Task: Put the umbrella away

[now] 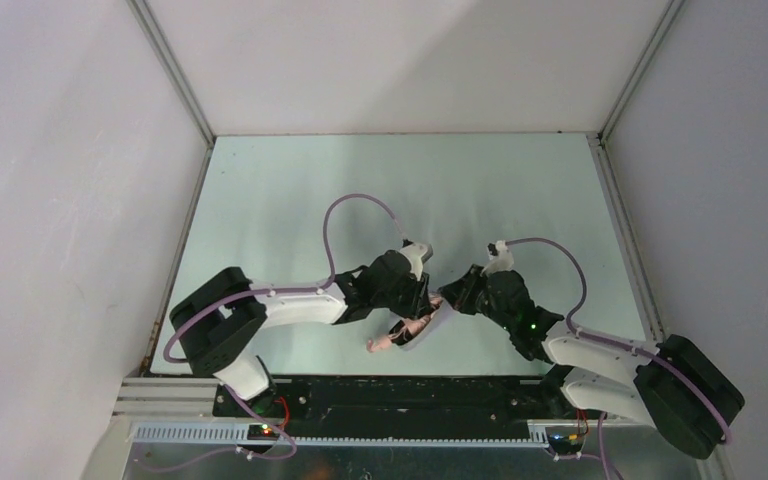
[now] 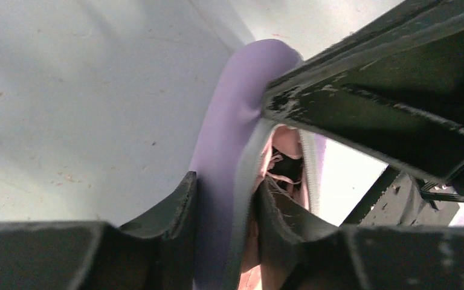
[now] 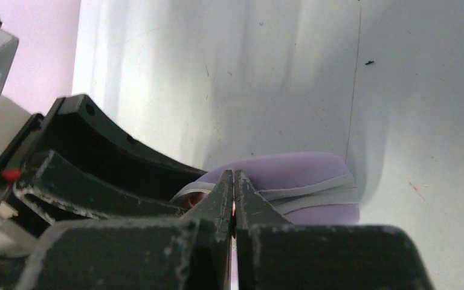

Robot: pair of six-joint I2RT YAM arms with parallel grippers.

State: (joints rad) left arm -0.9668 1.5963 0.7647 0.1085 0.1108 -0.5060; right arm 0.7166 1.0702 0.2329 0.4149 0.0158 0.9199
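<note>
- While both arms meet over the near middle of the bench [image 1: 290, 190], we see a pale lilac case [image 2: 229, 115] between their tips, with a grey zip band running along its open rim.
- The left tool [image 2: 225, 182] straddles one wall of the case. One finger is outside on the lilac shell and the other is inside the mouth, narrowed onto that wall. We judge that this grip steadies the case and keeps its mouth spread.
- The right tool [image 3: 234, 180] has its fingertips pressed tightly together at the zip rim. A sliver of pink shows between them, but we cannot tell whether it pinches fabric, a zip pull or nothing.
- The umbrella [image 2: 285, 142], salmon pink, sits bunched inside the case. Folds of fabric and a dark gap show through the opening.
- Seen from above, a pink part pokes out of the case's near end, towards the arm bases.
- We judge that the umbrella is mostly in and the case is not yet zipped. The loose fabric could catch in the zip.
</note>
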